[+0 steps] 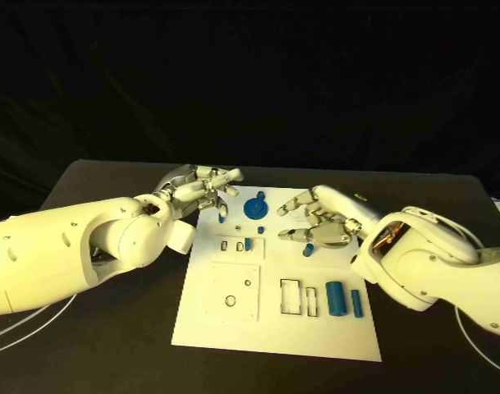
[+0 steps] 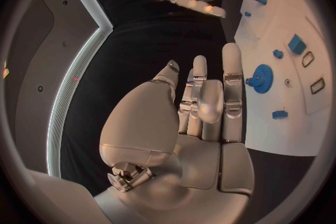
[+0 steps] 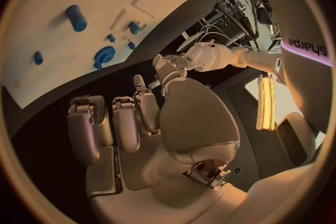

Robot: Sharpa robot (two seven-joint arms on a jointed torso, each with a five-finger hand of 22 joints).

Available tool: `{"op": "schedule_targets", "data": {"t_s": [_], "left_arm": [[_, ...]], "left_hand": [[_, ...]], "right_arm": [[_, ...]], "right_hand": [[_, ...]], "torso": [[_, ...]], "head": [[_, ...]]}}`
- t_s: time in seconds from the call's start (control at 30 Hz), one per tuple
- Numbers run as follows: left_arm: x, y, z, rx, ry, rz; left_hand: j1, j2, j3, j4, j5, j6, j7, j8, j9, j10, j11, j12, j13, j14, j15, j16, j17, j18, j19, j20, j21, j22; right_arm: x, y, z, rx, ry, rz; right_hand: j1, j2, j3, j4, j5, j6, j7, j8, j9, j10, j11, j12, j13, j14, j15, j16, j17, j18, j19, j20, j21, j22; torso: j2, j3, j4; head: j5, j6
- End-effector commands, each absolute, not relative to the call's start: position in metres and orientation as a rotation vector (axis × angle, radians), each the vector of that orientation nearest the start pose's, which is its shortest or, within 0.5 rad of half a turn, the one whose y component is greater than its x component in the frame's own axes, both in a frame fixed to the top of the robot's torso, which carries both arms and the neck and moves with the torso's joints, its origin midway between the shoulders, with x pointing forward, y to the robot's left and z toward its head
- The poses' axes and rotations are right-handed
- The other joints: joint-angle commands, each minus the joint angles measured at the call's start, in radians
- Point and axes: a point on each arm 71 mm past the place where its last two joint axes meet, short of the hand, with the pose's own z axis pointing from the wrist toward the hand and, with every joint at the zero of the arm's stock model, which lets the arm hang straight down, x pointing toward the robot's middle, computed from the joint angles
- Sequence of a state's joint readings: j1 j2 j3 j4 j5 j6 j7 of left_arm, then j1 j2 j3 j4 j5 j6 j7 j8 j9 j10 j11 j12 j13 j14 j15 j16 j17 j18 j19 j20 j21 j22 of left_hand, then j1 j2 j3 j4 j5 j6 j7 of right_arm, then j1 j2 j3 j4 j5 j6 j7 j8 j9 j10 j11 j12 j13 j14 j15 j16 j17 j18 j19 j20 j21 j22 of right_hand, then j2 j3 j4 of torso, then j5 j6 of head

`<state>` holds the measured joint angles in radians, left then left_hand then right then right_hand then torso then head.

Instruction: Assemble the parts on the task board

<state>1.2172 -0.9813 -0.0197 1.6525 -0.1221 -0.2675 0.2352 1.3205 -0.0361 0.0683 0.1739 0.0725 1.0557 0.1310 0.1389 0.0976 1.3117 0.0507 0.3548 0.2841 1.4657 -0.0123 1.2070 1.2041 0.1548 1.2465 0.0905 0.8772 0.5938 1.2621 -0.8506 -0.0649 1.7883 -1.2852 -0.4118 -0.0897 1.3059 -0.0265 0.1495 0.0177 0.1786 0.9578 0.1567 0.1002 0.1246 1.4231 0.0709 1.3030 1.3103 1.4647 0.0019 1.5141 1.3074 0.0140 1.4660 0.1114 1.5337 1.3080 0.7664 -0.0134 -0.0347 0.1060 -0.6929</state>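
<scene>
The white task board (image 1: 279, 328) lies in the middle of the black table. A blue gear (image 1: 254, 207) stands near its far edge, also seen in the left wrist view (image 2: 262, 78) and the right wrist view (image 3: 103, 56). Two blue cylinders (image 1: 336, 297) lie side by side at the board's near right. Small blue pieces (image 1: 308, 250) sit around the board's middle. My left hand (image 1: 203, 190) hovers at the board's far left corner, fingers loosely extended, holding nothing. My right hand (image 1: 321, 220) hangs over the far right part, fingers partly bent, nothing in them.
Rectangular recesses (image 1: 236, 293) and narrow slots (image 1: 290, 296) are cut into the board's near half. Black tabletop (image 1: 107, 345) lies open on both sides of the board. White cables (image 1: 13, 332) trail at the near left.
</scene>
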Motion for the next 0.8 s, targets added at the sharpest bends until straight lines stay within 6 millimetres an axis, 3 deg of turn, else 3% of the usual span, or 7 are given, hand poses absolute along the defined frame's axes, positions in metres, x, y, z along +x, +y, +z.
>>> {"op": "schedule_targets", "data": {"t_s": [0.03,0.1,0.17,0.23,0.33,0.47,0.8], "left_arm": [[0.459,0.223,-0.178,-0.758,1.989,-1.271],[0.458,0.224,-0.183,-0.679,2.077,-1.17],[0.459,0.226,-0.183,-0.616,2.134,-1.077],[0.462,0.228,-0.179,-0.555,2.169,-0.987],[0.468,0.231,-0.17,-0.441,2.209,-0.83],[0.473,0.228,-0.157,-0.287,2.239,-0.654],[0.479,0.208,-0.147,-0.134,2.238,-0.42]], "left_hand": [[-0.029,0.007,-0.035,0.023,-0.007,0.003,-0.006,0.024,0.012,-0.021,-0.013,0.104,0.091,0.044,-0.009,0.149,0.142,-0.021,0.035,-0.01,0.133,0.151],[-0.047,0.018,-0.07,0.048,-0.006,0.016,-0.017,0.059,0.033,-0.044,-0.024,0.221,0.189,0.073,-0.023,0.264,0.257,-0.041,0.089,-0.017,0.264,0.313],[-0.057,0.028,-0.101,0.071,-0.007,0.025,-0.027,0.101,0.06,-0.036,-0.034,0.434,0.396,0.1,-0.027,0.35,0.351,-0.065,0.149,-0.028,0.393,0.488],[-0.066,0.031,-0.137,0.097,-0.004,0.021,-0.04,0.148,0.097,-0.025,-0.047,0.612,0.573,0.105,-0.039,0.364,0.367,-0.092,0.205,-0.032,0.5,0.643],[-0.099,0.061,-0.177,0.108,-0.004,0.005,-0.054,0.219,0.161,-0.028,-0.049,0.73,0.694,0.105,-0.047,0.364,0.367,-0.107,0.229,-0.038,0.559,0.734],[-0.14,0.084,-0.225,0.118,-0.015,-0.022,-0.062,0.298,0.24,-0.025,-0.055,0.782,0.75,0.105,-0.049,0.364,0.367,-0.118,0.249,-0.045,0.596,0.797],[-0.183,0.089,-0.303,0.116,-0.026,-0.058,-0.073,0.377,0.327,-0.023,-0.063,0.803,0.775,0.105,-0.059,0.364,0.367,-0.127,0.267,-0.052,0.625,0.848]], "right_arm": [[0.431,-0.147,-0.135,0.004,1.665,1.083],[0.433,-0.16,-0.13,0.039,1.663,1.07],[0.435,-0.171,-0.127,0.067,1.661,1.052],[0.436,-0.179,-0.125,0.087,1.656,1.033],[0.439,-0.189,-0.121,0.113,1.648,1.005],[0.443,-0.196,-0.121,0.133,1.646,0.979],[0.452,-0.205,-0.121,0.159,1.649,0.93]], "right_hand": [[0.012,0.006,0.005,-0.003,0.012,0.005,-0.001,0.004,0.001,-0.001,-0.004,-0.005,0.086,0.08,-0.007,-0.005,0.151,0.007,0.045,-0.005,-0.003,0.18],[0.013,0.008,0.005,-0.003,0.013,0.006,-0.001,0.005,0.001,0.0,-0.004,-0.004,0.086,0.08,-0.007,-0.005,0.151,0.007,0.046,-0.005,-0.002,0.18],[0.012,0.011,0.005,-0.001,0.016,0.007,-0.001,0.005,0.001,0.001,-0.004,-0.003,0.086,0.081,-0.007,-0.004,0.152,0.007,0.047,-0.006,-0.002,0.181],[0.012,0.011,0.005,0.0,0.027,0.008,-0.002,0.005,0.001,0.002,-0.004,-0.002,0.086,0.081,-0.008,-0.004,0.153,0.006,0.047,-0.006,-0.002,0.182],[0.011,0.01,0.003,0.001,0.03,0.009,-0.002,0.005,0.001,0.003,-0.004,-0.001,0.087,0.081,-0.008,-0.005,0.151,0.006,0.048,-0.007,-0.002,0.182],[0.008,0.007,-0.001,0.003,0.044,0.011,-0.003,0.006,0.001,0.006,-0.005,0.001,0.087,0.08,-0.009,-0.006,0.149,0.006,0.048,-0.008,-0.002,0.182],[0.006,-0.004,-0.006,0.007,0.114,0.016,-0.006,0.007,0.0,0.008,-0.008,0.003,0.085,0.08,-0.012,-0.009,0.145,0.006,0.048,-0.011,-0.002,0.181]], "torso": [[-0.007,-0.0009,-0.0058],[-0.009,-0.0011,-0.0083],[-0.011,-0.001,-0.0112],[-0.012,-0.0008,-0.0146],[-0.017,0.0009,-0.0187],[-0.021,0.0043,-0.019],[-0.025,0.0058,-0.0176]], "head": [[-0.002,0.0],[-0.001,-0.002],[-0.008,0.006],[-0.009,0.003],[-0.003,0.001],[0.004,0.001],[0.012,-0.001]]}}
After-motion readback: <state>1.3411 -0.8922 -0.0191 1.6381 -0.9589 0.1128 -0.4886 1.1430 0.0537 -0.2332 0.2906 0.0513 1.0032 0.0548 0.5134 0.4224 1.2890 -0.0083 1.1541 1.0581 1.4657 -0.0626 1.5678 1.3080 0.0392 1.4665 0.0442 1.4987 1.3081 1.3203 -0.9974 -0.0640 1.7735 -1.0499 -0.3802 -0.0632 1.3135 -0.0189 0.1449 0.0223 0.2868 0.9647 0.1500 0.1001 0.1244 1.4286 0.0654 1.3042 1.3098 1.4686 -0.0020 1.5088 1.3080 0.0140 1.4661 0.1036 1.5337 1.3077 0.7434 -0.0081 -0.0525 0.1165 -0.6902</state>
